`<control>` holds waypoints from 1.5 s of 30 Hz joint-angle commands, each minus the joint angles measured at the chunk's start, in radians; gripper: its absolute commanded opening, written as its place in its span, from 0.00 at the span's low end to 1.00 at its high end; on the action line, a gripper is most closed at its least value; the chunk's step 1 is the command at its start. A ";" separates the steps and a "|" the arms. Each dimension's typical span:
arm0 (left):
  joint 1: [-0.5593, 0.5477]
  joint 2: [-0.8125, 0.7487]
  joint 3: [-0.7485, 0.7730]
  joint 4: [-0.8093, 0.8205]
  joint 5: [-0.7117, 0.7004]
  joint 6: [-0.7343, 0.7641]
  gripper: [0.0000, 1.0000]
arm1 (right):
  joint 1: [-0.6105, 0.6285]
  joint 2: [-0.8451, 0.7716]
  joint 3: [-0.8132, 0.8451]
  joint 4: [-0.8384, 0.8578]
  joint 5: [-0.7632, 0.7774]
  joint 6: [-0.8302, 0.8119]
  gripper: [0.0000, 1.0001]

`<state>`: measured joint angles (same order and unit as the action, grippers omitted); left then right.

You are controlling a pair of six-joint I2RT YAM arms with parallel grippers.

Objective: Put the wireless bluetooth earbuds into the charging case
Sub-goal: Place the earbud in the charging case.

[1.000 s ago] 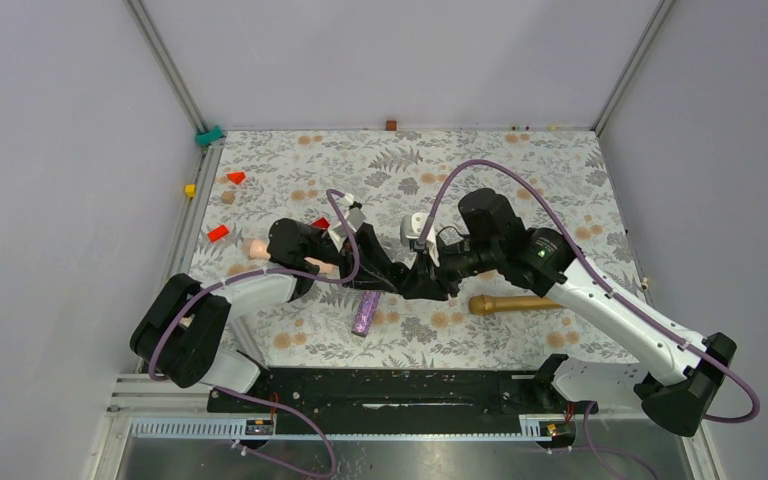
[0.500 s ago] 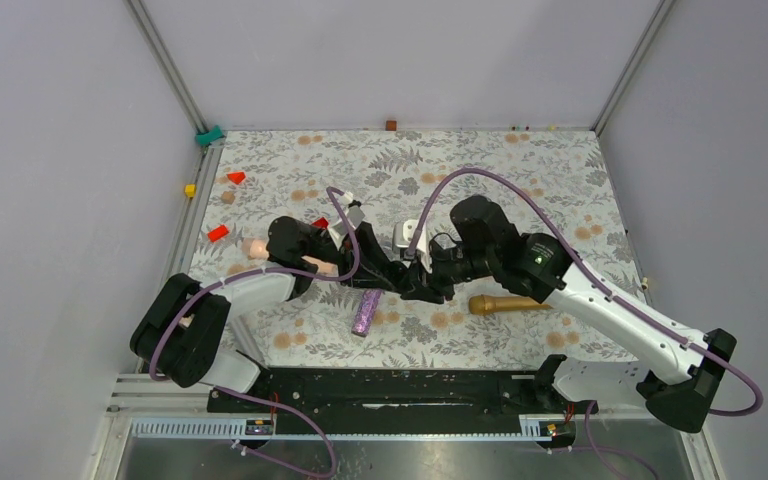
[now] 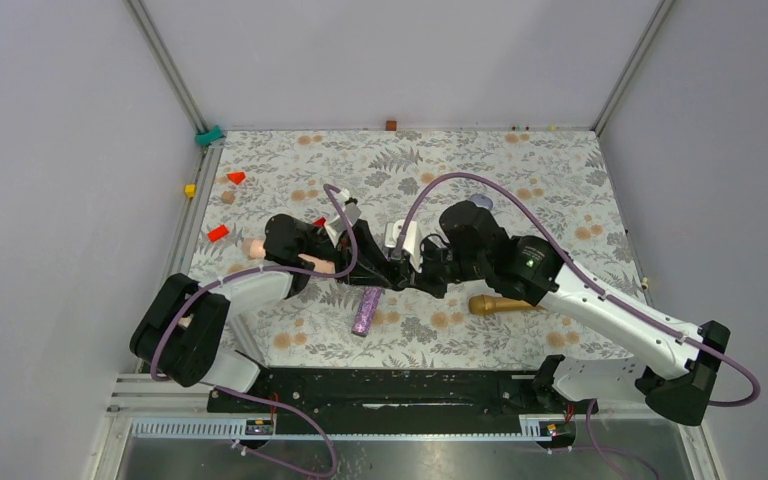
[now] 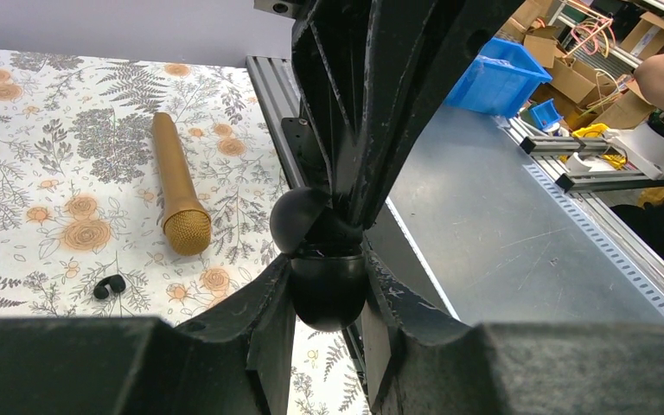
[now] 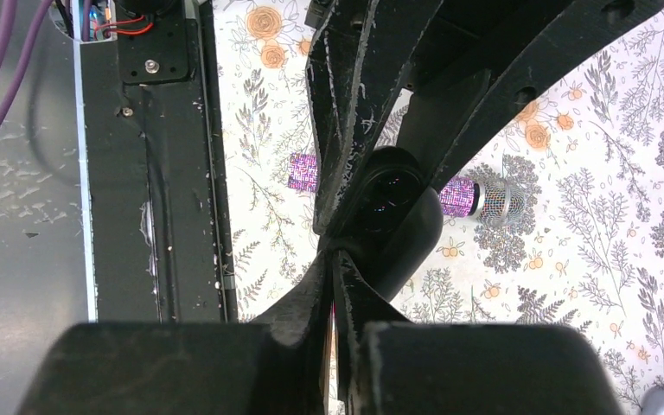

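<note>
Little room: left claw (image 4: 327, 273) grips charging case (image 4: 325, 303), right claw (image 5: 333, 259) seemingly touching.

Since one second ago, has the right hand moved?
Yes. The right hand went left, away from the gold microphone, toward the case in the left hand.

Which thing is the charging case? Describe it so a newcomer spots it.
Go to the middle of the floral cloth, where the two arms meet. There the left pincer clamps the charging case: a small glossy black capsule, lid hinged open, unlike the long gold microphone and purple glitter microphone lying flat nearby.
</note>
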<state>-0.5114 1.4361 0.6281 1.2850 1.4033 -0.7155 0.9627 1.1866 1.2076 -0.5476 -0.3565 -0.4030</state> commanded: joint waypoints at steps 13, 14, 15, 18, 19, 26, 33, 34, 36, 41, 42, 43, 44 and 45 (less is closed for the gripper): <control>-0.023 -0.037 0.042 0.141 -0.019 -0.026 0.01 | -0.009 0.003 0.029 -0.002 0.007 -0.001 0.00; -0.023 -0.035 0.042 0.142 -0.012 -0.030 0.02 | -0.016 -0.001 0.031 -0.005 -0.019 -0.001 0.00; -0.023 -0.033 0.043 0.146 -0.005 -0.033 0.02 | -0.025 -0.006 0.034 -0.009 -0.049 0.002 0.00; -0.024 -0.036 0.042 0.154 0.012 -0.042 0.03 | -0.063 -0.025 0.034 -0.010 -0.140 0.010 0.00; -0.024 -0.038 0.043 0.155 0.016 -0.045 0.04 | -0.076 -0.032 0.031 -0.009 -0.165 0.011 0.00; -0.040 -0.045 0.044 0.155 0.030 -0.052 0.04 | -0.106 -0.070 -0.004 -0.014 -0.256 -0.079 0.00; -0.048 -0.028 0.048 0.155 0.033 -0.058 0.04 | -0.124 -0.079 -0.008 -0.031 -0.343 -0.128 0.00; -0.049 -0.024 0.047 0.155 0.034 -0.060 0.04 | -0.126 -0.082 -0.008 -0.040 -0.358 -0.137 0.00; -0.053 -0.016 0.046 0.155 0.037 -0.063 0.04 | -0.131 -0.085 -0.003 -0.058 -0.393 -0.169 0.00; -0.071 0.008 0.051 0.156 0.046 -0.071 0.04 | -0.141 -0.101 0.000 -0.088 -0.462 -0.211 0.00; -0.073 0.011 0.053 0.155 0.048 -0.071 0.04 | -0.144 -0.106 0.001 -0.092 -0.469 -0.213 0.00; -0.074 0.014 0.054 0.155 0.048 -0.071 0.04 | -0.148 -0.110 0.001 -0.095 -0.480 -0.215 0.00; -0.076 0.017 0.054 0.156 0.049 -0.072 0.04 | -0.152 -0.116 -0.001 -0.096 -0.494 -0.215 0.00; -0.076 0.020 0.055 0.157 0.048 -0.073 0.04 | -0.155 -0.120 -0.002 -0.097 -0.505 -0.215 0.00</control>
<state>-0.5800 1.4445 0.6445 1.3861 1.4235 -0.7868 0.8265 1.1042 1.1999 -0.6273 -0.7723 -0.5835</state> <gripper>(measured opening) 0.294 0.017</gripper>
